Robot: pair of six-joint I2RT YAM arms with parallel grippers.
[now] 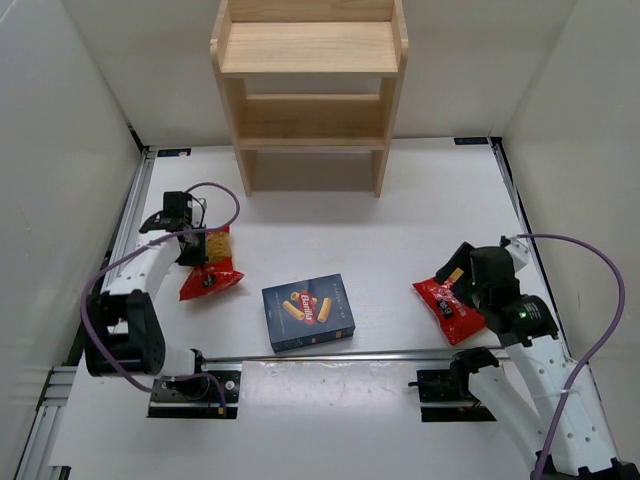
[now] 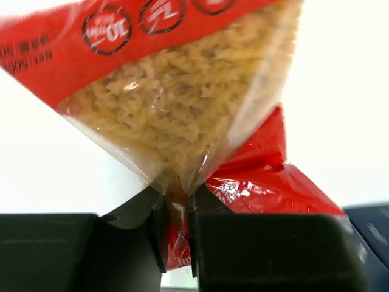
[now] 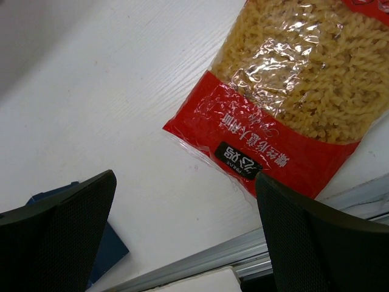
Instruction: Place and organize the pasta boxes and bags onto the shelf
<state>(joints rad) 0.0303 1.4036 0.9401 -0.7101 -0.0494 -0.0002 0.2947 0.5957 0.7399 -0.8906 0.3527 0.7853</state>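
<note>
The wooden shelf (image 1: pixel 310 48) stands at the far middle of the table. The dark blue pasta box (image 1: pixel 308 312) lies flat in the middle. My left gripper (image 1: pixel 190 243) is shut on the middle of a red pasta bag (image 1: pixel 211 266); in the left wrist view the jaws (image 2: pixel 177 210) pinch the bag's (image 2: pixel 182 103) seam. My right gripper (image 1: pixel 470 277) is open over the second red bag (image 1: pixel 448 302). In the right wrist view that bag (image 3: pixel 292 103) lies flat ahead of the open gripper (image 3: pixel 185 204), and a corner of the box (image 3: pixel 113 250) shows at the left.
A metal rail (image 1: pixel 330 355) runs along the near edge between the arm bases. White walls close in the left, right and back. Purple cables (image 1: pixel 590 290) loop beside both arms.
</note>
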